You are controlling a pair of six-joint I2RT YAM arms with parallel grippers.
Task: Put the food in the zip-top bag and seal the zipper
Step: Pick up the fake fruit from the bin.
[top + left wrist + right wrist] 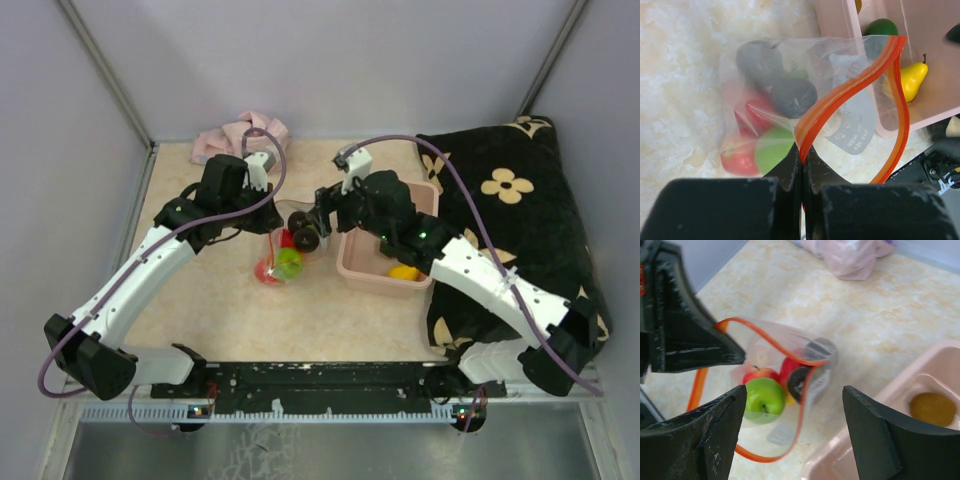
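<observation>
The left gripper pinches the red-orange zipper strip of the clear plastic bag — propping its mouth open — for the spread right gripper.

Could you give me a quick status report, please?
Left gripper shut on zipper. Right gripper open, beside zip-top bag. Bag unsealed, green apple, red apple inside; yellow pear in pink tub.

Green apple in gaping zip-top bag, fingers spread

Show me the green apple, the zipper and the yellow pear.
green apple (763, 399), right wrist view, its rounded front
zipper (838, 97), left wrist view, middle of near strip
yellow pear (912, 80), left wrist view, its body
</observation>
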